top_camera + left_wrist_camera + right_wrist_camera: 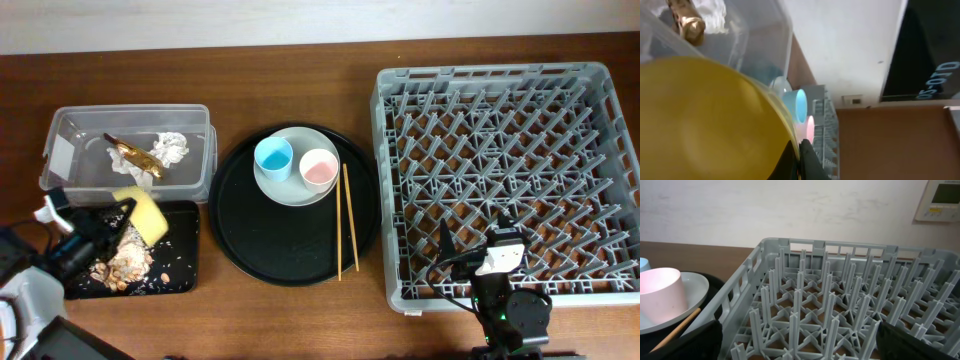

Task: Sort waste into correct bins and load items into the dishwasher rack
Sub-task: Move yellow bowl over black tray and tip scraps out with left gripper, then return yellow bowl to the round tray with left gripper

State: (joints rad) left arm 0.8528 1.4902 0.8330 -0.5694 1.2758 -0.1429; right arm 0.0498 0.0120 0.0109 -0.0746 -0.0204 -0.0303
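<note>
Overhead: the yellow bowl [146, 214] is tipped on edge above the back-centre part of the shallow black tray [185, 230], just in front of the clear tub [90, 135]. The left gripper [122, 210] is clamped on its rim. In the left wrist view the bowl fills most of the frame, with one dark finger [802, 162] against its edge. Beige food scraps [125, 262] lie heaped in the tray below the bowl, and crumbs are scattered to their right.

Handling note: the bowl looks like rigid, smooth-walled plastic, so I judge it light and probably slick. A rim pinch is the only hold two fingers can get. I expect it to swing about the pinch point, so I would travel slowly with the rim seated deep between the fingers.

The tub holds the white tissue [170, 147] and the gold wrapper [135, 155].

The round black tray [290, 245] at centre carries the plate [297, 190], with the blue cup [273, 157] and pink cup [319, 168] on it. The chopsticks [346, 220] lie side by side just right of the plate.

The rack [520, 150] sits well apart from the bowl, beyond the round tray. I see no dishes in it.

The right gripper [478, 235] hovers over the rack's near edge, spread wide and holding nothing. In the right wrist view its fingers [685, 342] sit at the bottom corners of the frame.
</note>
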